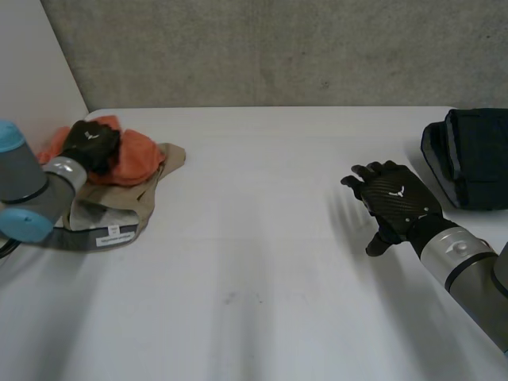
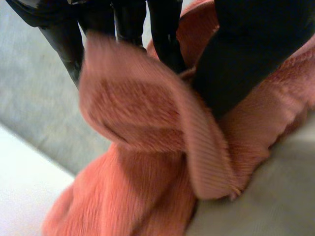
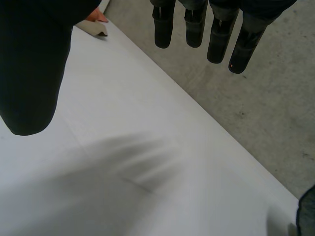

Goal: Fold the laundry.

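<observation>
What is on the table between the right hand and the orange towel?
Nothing. In the head view the white table is bare from the right hand to the orange towel, which the left hand grips.

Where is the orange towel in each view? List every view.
Head view: orange towel under the left hand, atop the beige cloth.
Left wrist view: towel pinched by that hand.
Right wrist view: orange sliver at the table far corner.
Shared landmark: the beige cloth.

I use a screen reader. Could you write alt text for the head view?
The left hand grips an orange cloth atop a beige garment at the white table's far left; the open right hand hovers near a folded dark garment.
</observation>
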